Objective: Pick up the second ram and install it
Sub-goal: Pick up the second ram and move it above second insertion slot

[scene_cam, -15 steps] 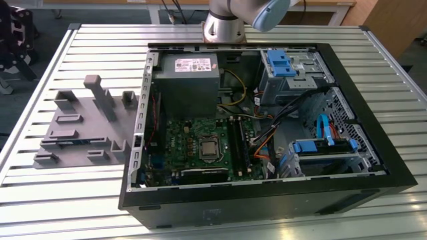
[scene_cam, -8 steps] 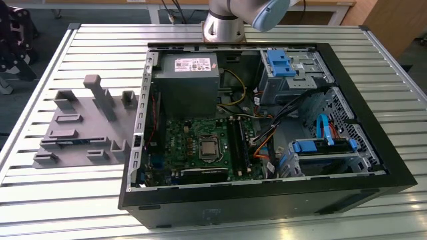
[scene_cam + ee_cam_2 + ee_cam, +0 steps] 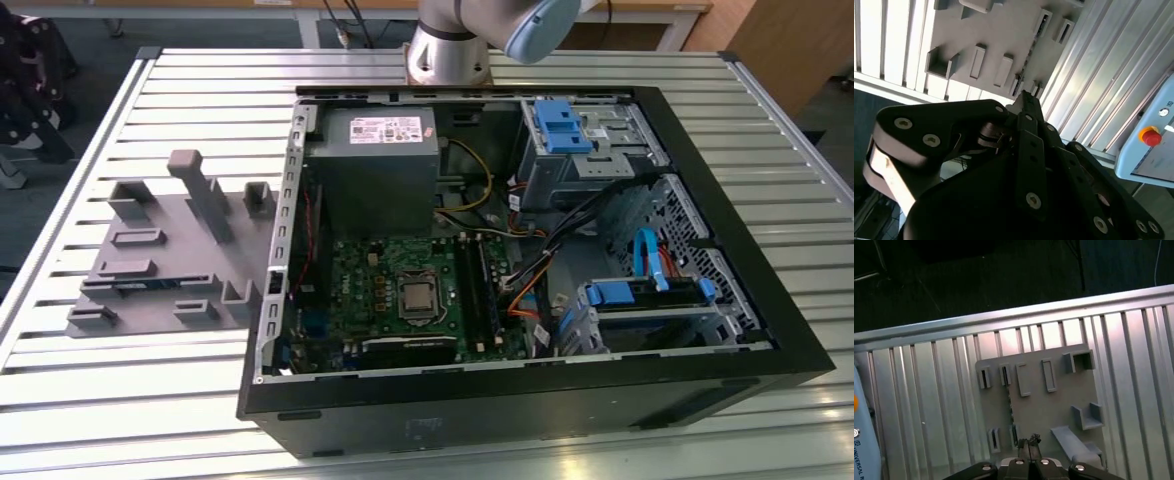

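Observation:
My gripper [image 3: 1029, 441] hangs high above the grey holder tray [image 3: 1054, 405], its black fingers pressed together with nothing between them; in the second wrist view the gripper [image 3: 1025, 98] tapers to one closed tip. A thin dark strip [image 3: 1009, 410] stands on edge in the tray's long narrow groove, just beyond the fingertips. It looks like the second ram seen edge-on, though I cannot be sure. The same strip [image 3: 150, 284] lies across the tray [image 3: 167, 250] in the exterior view. The motherboard's long black slots [image 3: 478, 285] sit inside the open computer case.
The open computer case [image 3: 534, 380] fills the middle of the slatted metal table [image 3: 160, 390], with the tray beside it on the exterior view's left. The arm's base [image 3: 447, 50] stands behind the case. A pendant with a red button [image 3: 1150, 136] lies at the table edge.

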Controlling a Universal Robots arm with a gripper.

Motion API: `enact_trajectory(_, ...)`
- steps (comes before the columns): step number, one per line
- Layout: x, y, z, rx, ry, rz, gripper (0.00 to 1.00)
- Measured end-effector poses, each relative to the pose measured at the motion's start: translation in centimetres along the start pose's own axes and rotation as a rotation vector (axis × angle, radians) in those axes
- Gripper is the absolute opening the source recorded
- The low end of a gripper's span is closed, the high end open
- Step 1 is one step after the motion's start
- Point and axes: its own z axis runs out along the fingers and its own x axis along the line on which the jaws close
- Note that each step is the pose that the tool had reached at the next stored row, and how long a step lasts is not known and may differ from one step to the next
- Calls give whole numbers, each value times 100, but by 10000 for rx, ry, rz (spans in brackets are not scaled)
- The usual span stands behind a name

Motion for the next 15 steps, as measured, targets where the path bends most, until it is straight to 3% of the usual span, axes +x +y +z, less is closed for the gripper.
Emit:
enact_trajectory(4,0,0,8,-3,2,-356,11)
enact_trajectory(8,0,0,11,-3,3,-382,11)
enact_trajectory(10,3,-1,44,-54,7,-382,24)
enact_trajectory(15,8,-2,121,-142,18,-379,24)
